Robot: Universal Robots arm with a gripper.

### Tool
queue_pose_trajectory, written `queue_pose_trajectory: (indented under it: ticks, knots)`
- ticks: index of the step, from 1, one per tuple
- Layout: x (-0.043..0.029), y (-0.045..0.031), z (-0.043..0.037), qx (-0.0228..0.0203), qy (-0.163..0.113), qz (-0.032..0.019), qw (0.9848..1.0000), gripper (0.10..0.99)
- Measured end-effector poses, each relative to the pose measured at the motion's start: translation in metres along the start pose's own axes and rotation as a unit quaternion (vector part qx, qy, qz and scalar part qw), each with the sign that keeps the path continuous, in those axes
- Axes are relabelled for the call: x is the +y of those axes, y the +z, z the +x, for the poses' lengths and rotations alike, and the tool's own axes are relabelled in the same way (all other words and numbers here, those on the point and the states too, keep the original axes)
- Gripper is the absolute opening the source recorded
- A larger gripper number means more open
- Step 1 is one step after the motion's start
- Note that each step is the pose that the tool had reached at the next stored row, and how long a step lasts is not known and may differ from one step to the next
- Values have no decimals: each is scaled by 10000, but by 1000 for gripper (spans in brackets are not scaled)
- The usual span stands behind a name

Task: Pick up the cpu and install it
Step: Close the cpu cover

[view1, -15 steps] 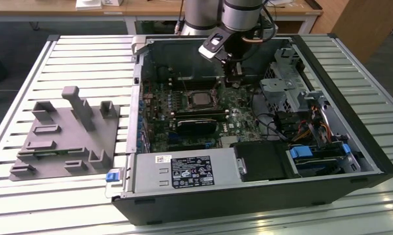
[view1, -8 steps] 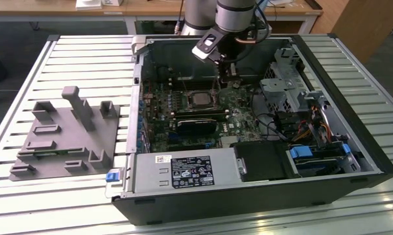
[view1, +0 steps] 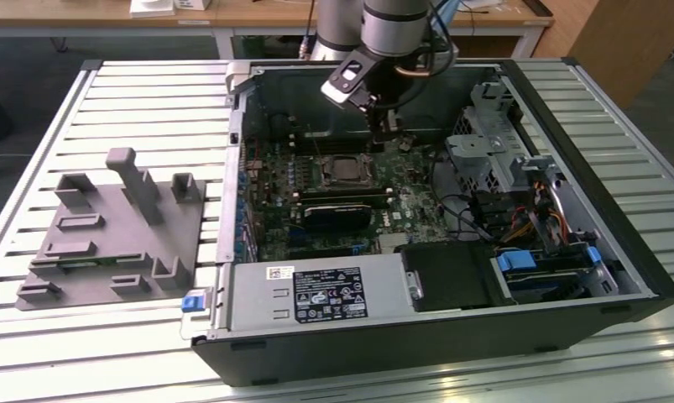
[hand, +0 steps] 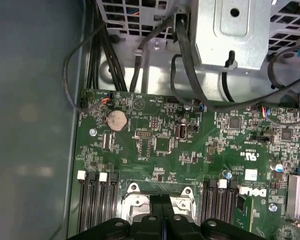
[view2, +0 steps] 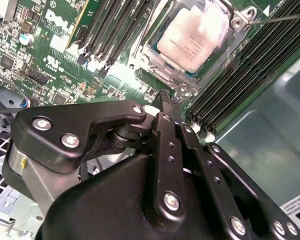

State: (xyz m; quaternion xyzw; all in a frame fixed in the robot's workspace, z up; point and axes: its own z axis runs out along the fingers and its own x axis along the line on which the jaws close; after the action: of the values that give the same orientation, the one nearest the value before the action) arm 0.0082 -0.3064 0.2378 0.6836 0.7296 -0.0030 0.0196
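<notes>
Slatted tabletop (view1: 112, 92) bearing an open computer case (view1: 605, 193) and a grey fixture (view1: 112, 235). The cpu (view2: 195, 35) lies seated in the motherboard socket (view2: 155, 70), pale top up. The fingers (view2: 162, 135), pressed together and empty, hang just beside the socket's edge, apart from the cpu.

- The cpu (view2: 195, 35) has a pale, silvery top.
- The motherboard (hand: 155, 165) is green, dotted with small dark chips.
- The gripper (view2: 166, 100) is black.
- The fixture (view1: 101, 252) is plain grey.
- The desk (view1: 146, 92) is white, striped by its slats.
</notes>
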Motion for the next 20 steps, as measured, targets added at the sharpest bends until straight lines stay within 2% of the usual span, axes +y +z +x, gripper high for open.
queue_pose_trajectory:
  ticks: [12, 20]
  knots:
    - [-57, 77, -3, 0, 0, 8, 10000, 106]
    - [-202, 125, 2, 0, -2, 9, 10000, 106]
